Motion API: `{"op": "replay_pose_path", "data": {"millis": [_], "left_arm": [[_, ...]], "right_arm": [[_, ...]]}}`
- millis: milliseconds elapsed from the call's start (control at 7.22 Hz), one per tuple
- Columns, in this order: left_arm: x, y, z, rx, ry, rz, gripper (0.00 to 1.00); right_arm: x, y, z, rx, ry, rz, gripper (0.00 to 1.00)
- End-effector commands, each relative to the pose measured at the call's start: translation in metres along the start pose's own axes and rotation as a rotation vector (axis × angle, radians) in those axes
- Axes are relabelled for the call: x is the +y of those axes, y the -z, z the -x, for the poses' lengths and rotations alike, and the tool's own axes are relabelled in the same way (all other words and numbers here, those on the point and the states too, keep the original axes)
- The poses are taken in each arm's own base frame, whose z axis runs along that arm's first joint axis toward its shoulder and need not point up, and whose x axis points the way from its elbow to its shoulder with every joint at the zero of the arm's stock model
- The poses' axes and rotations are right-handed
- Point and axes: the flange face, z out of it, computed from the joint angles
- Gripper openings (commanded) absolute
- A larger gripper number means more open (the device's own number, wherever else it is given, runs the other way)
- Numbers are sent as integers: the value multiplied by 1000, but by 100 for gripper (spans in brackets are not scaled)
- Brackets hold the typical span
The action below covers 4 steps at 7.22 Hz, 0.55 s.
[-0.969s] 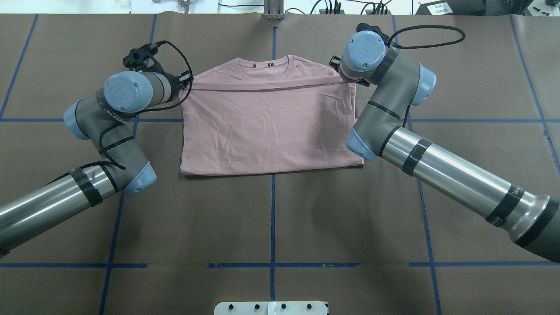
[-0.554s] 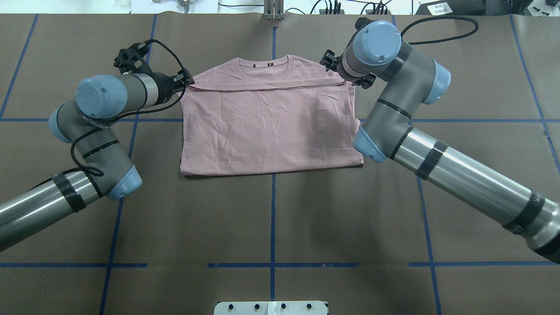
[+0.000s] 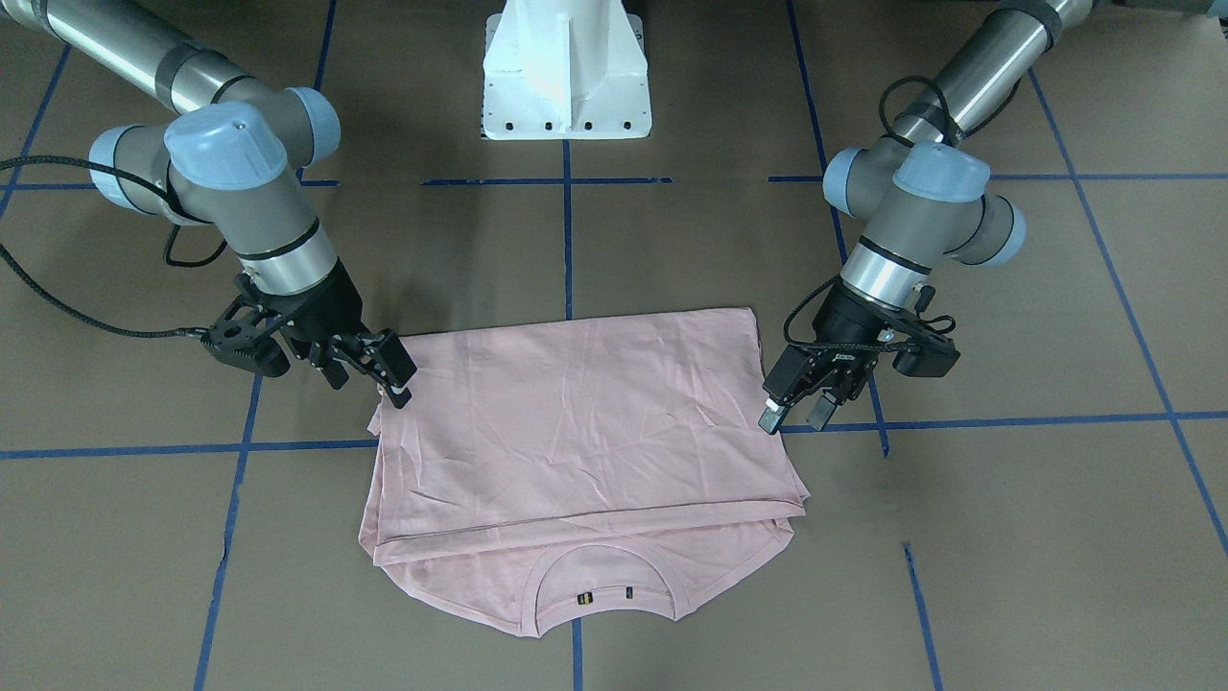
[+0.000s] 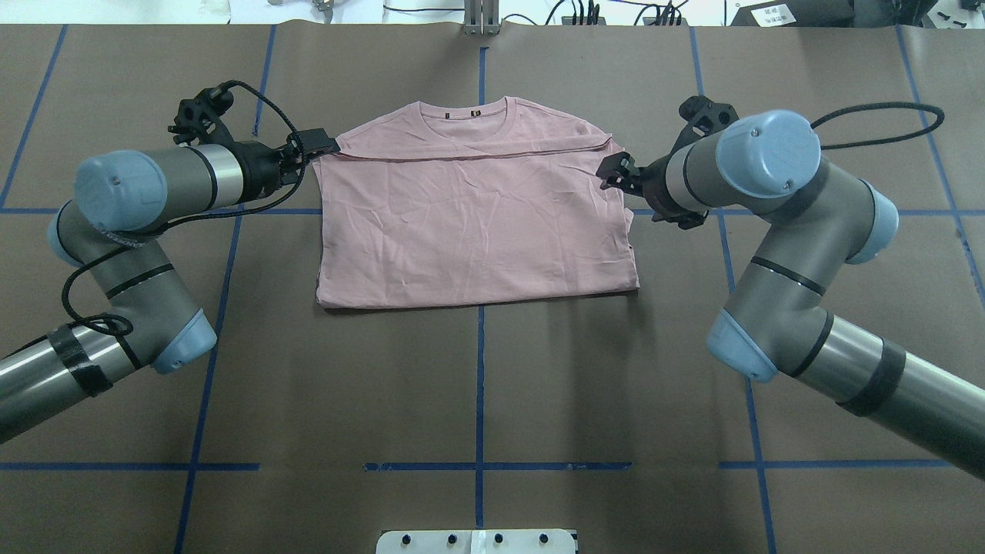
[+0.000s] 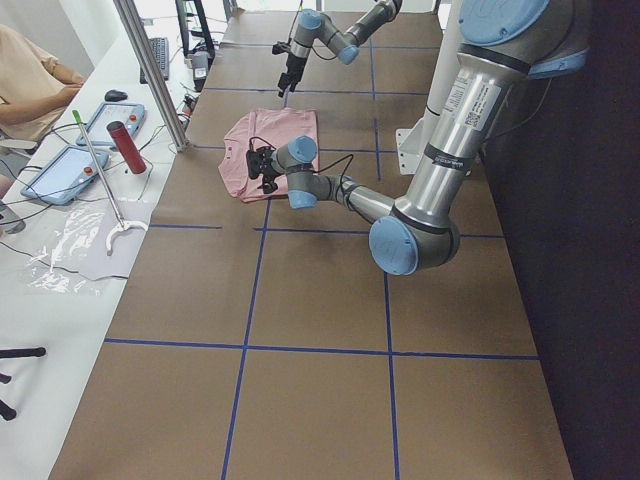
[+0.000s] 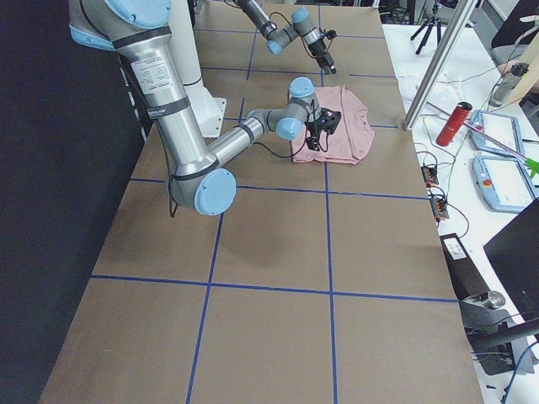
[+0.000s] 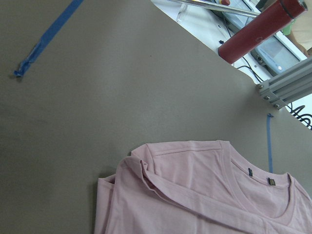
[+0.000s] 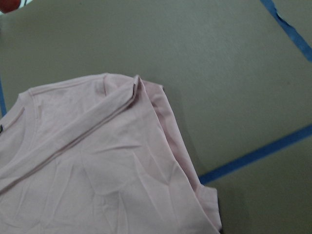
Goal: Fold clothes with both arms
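No wording can be read anywhere. Two small dark tags (image 3: 585, 598) at the neck of the shirt (image 3: 576, 422) carry yellowish marks too small to make out. Well apart from the shirt, a white sticker (image 5: 466, 98) on the black case at the table's back edge holds print too fine to read.

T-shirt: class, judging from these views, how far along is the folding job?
Done: the T-shirt lies flat, sleeves folded in, hem folded up to just below the collar. In hand: nothing; the left gripper and right gripper sit open beside its edges. Left: probably another fold to make it compact.
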Motion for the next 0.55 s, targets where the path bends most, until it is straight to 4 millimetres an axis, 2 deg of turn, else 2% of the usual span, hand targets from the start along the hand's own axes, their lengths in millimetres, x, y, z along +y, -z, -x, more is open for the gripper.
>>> {"op": "replay_pose_path", "data": {"millis": [0, 138, 277, 415], "left_arm": [[1, 5, 16, -9, 3, -2, 99], [2, 5, 17, -11, 7, -8, 99], [0, 5, 12, -2, 9, -38, 99], [1, 4, 11, -1, 8, -37, 99]], "right_arm": [[36, -8, -17, 26, -139, 41, 73], [39, -15, -29, 47, -157, 43, 72], [52, -22, -31, 62, -179, 57, 72], [53, -27, -41, 81, -178, 43, 72]]}}
